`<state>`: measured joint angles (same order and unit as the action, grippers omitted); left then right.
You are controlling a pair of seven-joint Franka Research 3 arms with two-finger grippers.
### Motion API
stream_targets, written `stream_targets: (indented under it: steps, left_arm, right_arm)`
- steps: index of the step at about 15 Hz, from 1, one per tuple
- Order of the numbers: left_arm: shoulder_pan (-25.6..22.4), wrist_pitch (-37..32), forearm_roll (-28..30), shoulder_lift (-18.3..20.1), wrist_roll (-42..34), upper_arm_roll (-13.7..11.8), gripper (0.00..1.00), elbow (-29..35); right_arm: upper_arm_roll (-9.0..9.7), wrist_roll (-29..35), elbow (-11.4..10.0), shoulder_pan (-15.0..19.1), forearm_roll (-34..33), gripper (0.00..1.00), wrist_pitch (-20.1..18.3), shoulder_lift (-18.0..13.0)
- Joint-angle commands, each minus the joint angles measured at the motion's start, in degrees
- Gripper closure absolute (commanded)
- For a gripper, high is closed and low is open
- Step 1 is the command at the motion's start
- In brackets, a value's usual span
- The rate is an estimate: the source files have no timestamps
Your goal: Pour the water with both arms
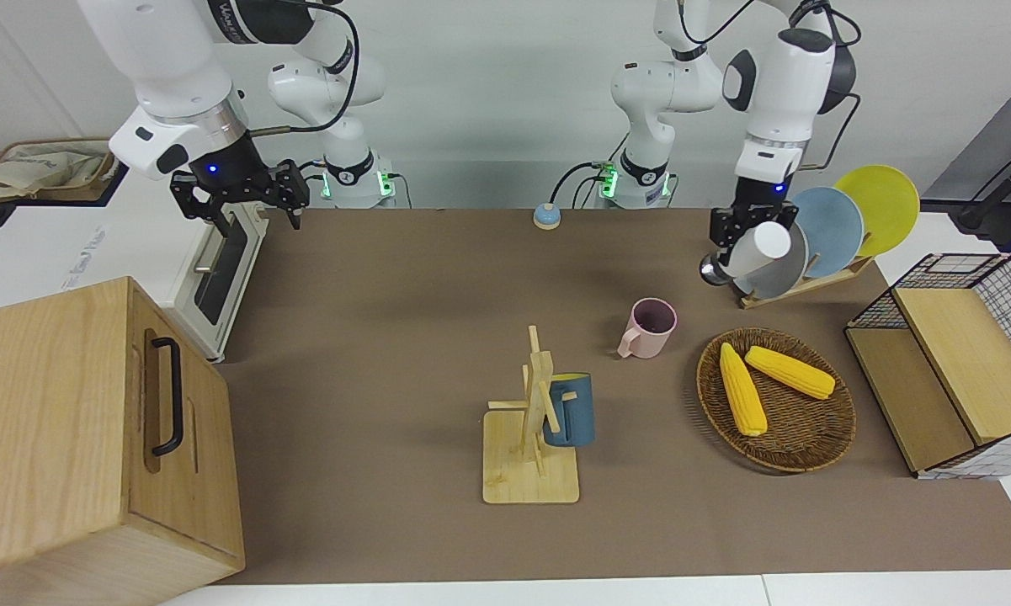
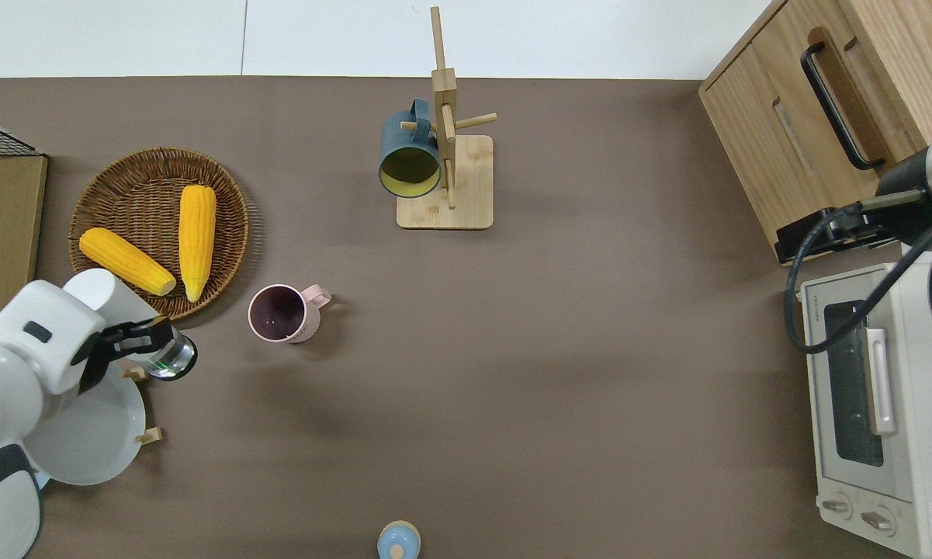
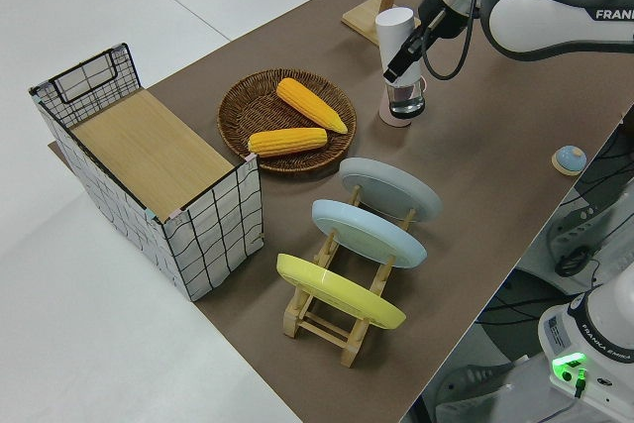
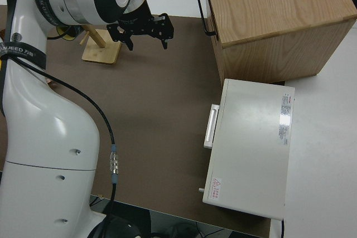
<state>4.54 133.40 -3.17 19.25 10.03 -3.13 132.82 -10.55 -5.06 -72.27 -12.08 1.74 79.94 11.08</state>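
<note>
— Where was the left gripper [image 1: 734, 237]?
— Up over the desk [image 1: 438, 278] beside the plate rack [image 1: 808, 282], its fingers closed on a white bottle [image 1: 758, 250], tilted, near the pink mug [image 1: 650, 327].
— And the right gripper [image 1: 244, 199]?
— Parked, fingers spread wide, gripping nothing.

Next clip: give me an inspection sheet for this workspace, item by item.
Surface: brown table mat; no spill seen.
Job's things: white cylindrical bottle, tilted, lifted; round pink mug, upright, not under the bottle.
Clutter: blue mug on wooden mug tree; two yellow corn cobs in wicker tray; three plates in wooden rack; small blue bell.
Grippers: left tool shut on the bottle; right tool open, parked.
Cables: black cables along the arms.
Surroundings: wooden cabinet, white toaster oven, wire basket.
</note>
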Motion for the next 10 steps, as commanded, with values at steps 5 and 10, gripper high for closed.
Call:
stream_targets:
  steps: [5, 10]
  left_arm:
    - [-5.06, 0.11, -1.31, -9.57, -3.95, -1.00, 1.00, -18.72]
    - [-8.23, -0.42, -0.26, -15.46, -10.63, -3.89, 1.00, -28.05]
  right_arm:
    - [0.01, -0.57, -1.55, 0.13, 0.37, 0.013, -0.14, -1.32]
    - [0.01, -0.57, -1.55, 0.13, 0.37, 0.011, -0.14, -1.32]
